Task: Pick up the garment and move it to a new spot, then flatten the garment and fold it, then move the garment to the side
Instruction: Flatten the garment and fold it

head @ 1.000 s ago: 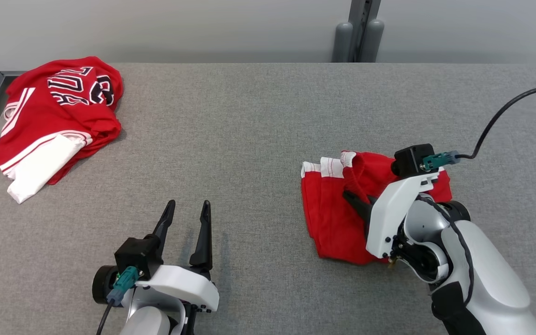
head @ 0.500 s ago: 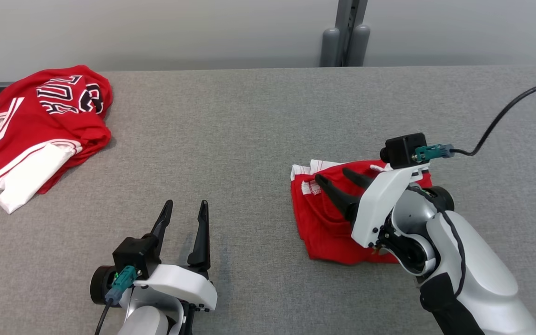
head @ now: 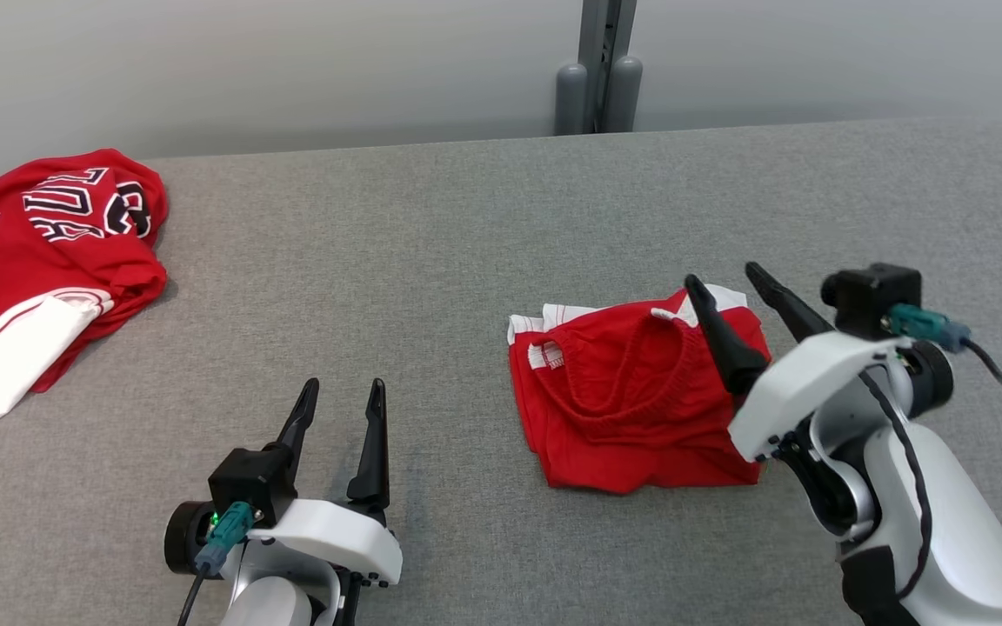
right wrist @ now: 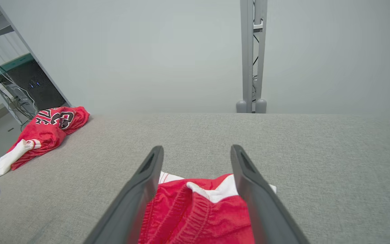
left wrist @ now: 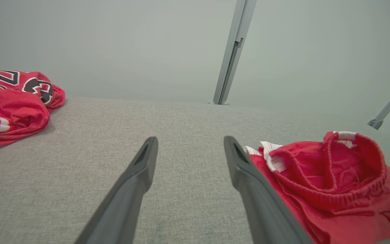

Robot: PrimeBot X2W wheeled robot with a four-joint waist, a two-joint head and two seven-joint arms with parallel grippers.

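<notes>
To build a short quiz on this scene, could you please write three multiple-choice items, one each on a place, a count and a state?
1. Where does the red jersey with black lettering lie on the grey fabric table?
A. far left
B. far right
C. middle

2. How many red garments lie on the table?
A. one
B. two
C. three

3. How do the fingers of the right gripper stand?
A. shut on cloth
B. shut, empty
C. spread apart

Answers:
1 A: the head view shows it at the table's far left edge.
2 B: there are the jersey and the red shorts with white trim.
3 C: the right wrist view shows a wide gap between them, above the shorts.
</notes>
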